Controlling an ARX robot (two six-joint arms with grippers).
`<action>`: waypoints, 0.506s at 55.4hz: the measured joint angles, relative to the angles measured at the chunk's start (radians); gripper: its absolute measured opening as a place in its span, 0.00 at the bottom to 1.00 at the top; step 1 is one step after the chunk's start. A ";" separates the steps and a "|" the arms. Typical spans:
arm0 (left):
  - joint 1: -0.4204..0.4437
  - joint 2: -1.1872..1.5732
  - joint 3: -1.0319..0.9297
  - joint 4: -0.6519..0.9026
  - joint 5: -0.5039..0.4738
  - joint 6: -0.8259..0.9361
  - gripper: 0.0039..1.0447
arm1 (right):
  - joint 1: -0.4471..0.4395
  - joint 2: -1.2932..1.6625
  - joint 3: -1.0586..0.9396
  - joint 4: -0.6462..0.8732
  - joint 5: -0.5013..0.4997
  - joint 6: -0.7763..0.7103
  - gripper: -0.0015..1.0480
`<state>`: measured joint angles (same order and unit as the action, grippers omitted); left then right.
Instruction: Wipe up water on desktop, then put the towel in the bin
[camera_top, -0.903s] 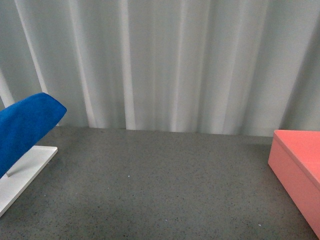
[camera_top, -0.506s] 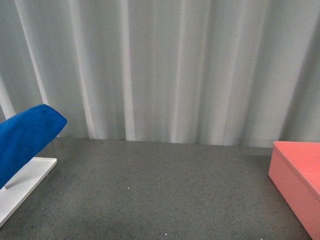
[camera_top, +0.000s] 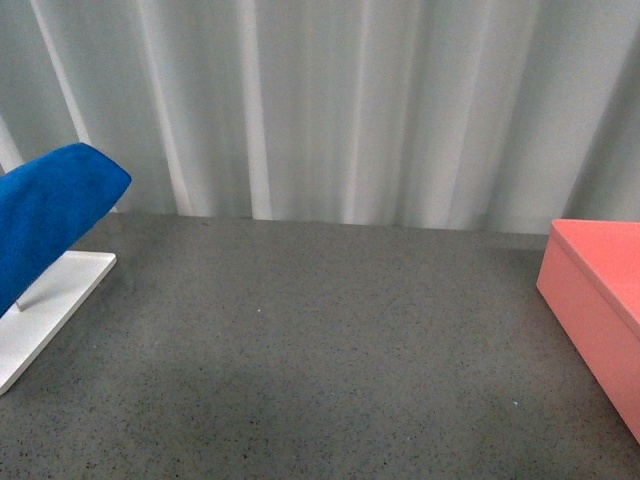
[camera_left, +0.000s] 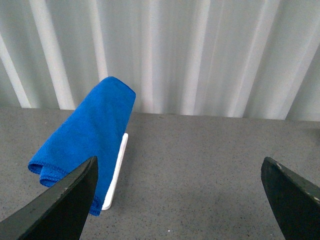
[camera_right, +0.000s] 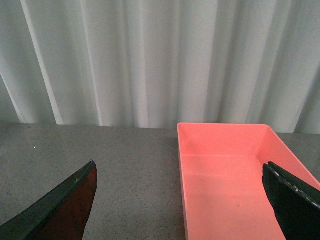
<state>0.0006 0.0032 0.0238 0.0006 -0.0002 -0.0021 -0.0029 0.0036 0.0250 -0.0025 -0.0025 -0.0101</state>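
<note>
left gripper (camera_left: 179, 159) and right gripper (camera_right: 178, 163) gape wide, empty; towel (camera_top: 50, 220) and bin (camera_top: 592, 292) flank open desktop (camera_top: 320, 345).

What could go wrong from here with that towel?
The towel hangs over a white rack; pulling it might drag or tip the rack. No puddle shows on the desktop, so the wipe may miss. The bin sits at the opposite side, so the towel could drop on the way.
</note>
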 joint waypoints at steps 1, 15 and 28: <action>0.000 0.000 0.000 0.000 0.000 0.000 0.94 | 0.000 0.000 0.000 0.000 0.000 0.000 0.93; 0.000 0.000 0.000 0.000 0.000 0.000 0.94 | 0.000 0.000 0.000 0.000 0.000 0.000 0.93; -0.027 0.372 0.031 0.165 0.176 -0.258 0.94 | 0.000 0.000 0.000 0.000 0.001 0.000 0.93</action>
<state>-0.0269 0.3756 0.0547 0.1658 0.1761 -0.2600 -0.0029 0.0036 0.0250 -0.0025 -0.0017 -0.0101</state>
